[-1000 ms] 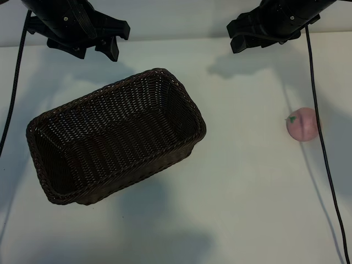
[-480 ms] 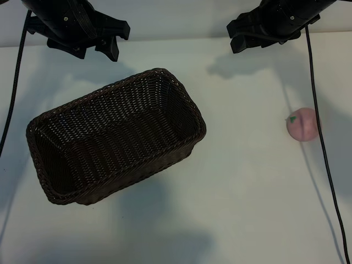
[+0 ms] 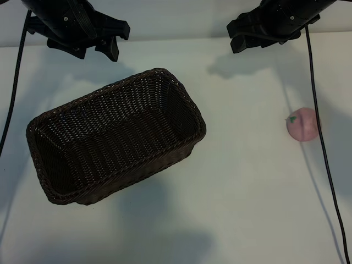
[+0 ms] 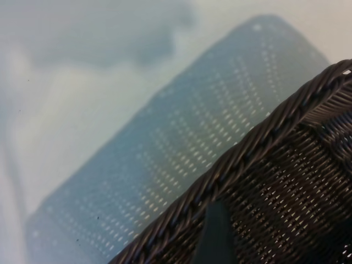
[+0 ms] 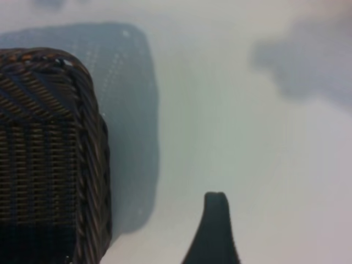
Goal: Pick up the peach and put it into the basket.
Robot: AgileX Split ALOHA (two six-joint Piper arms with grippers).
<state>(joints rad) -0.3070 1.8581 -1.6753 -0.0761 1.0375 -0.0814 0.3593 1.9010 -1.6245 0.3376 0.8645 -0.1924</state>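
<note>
Near the table's point(image 3: 236, 181) right edge the peach point(image 3: 302, 124) is seen, well apart from the basket point(image 3: 113, 137), while the left gripper point(image 3: 91, 47) and right gripper point(image 3: 253, 37) are held open at the far edge.

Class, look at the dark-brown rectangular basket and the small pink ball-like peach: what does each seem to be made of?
The dark-brown rectangular basket: woven wicker or a look-alike, matte, shown by its open weave and braided rim. The small pink ball-like peach: probably a foam or soft plastic toy, since it is smooth, evenly pale and dull, with a flat green leaf mark.
</note>
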